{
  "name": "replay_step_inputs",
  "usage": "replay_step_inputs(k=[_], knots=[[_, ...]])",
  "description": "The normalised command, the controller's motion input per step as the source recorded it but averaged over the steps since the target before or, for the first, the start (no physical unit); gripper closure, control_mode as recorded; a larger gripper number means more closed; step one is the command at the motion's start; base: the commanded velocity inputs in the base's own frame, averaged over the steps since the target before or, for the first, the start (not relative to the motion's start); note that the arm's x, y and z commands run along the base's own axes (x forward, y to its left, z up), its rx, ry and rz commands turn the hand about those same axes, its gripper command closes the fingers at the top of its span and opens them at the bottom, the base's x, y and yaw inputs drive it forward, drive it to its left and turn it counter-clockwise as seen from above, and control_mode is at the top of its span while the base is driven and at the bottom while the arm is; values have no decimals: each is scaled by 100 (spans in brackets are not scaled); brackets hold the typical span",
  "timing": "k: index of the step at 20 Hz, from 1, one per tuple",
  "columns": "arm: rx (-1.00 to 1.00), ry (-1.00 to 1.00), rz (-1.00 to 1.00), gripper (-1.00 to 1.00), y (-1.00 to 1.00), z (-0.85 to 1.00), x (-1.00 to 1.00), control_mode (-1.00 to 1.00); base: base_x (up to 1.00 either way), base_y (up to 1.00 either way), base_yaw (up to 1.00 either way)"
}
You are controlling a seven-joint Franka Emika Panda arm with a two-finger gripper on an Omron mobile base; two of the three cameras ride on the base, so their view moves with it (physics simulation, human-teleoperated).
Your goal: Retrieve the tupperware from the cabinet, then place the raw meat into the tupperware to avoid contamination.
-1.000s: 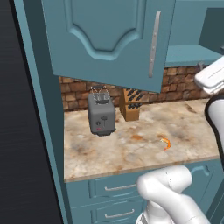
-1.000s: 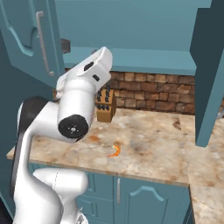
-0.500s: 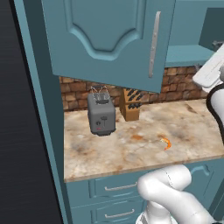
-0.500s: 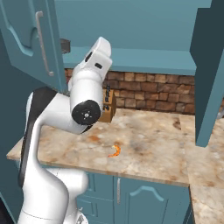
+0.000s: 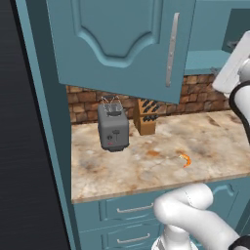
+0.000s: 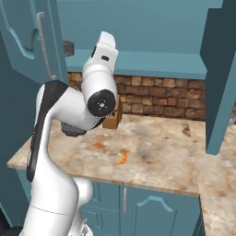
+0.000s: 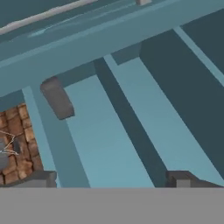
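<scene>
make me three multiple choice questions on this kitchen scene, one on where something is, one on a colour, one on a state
1. Where is the raw meat?
A. on the counter
B. inside the cabinet
C. in the gripper

2. What colour is the toaster?
A. red
B. grey
C. white

3. How is the cabinet door?
A. swung open
B. fully shut
C. taken off

Answers: 1 A, the orange piece lies on the marbled counter. 2 B, its body is grey. 3 A, the door stands out from the cabinet, the shelf behind it exposed.
</scene>
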Motion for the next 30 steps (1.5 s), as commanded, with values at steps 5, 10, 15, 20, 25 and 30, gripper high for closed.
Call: replay_step_inputs(k=[5,10,15,20,25,30], knots=[[-6,0,8,-100,13,7,6,-100,0,0,0],[-5,0,9,-100,20,3,2,-100,0,0,0],[-3,0,2,-100,18,-1,17,-100,0,0,0],[0,0,0,-100,11,0,23,-100,0,0,0],[0,0,2,-100,13,-2,25,-100,0,0,0],[0,0,9,-100,3,0,8,-100,0,0,0]])
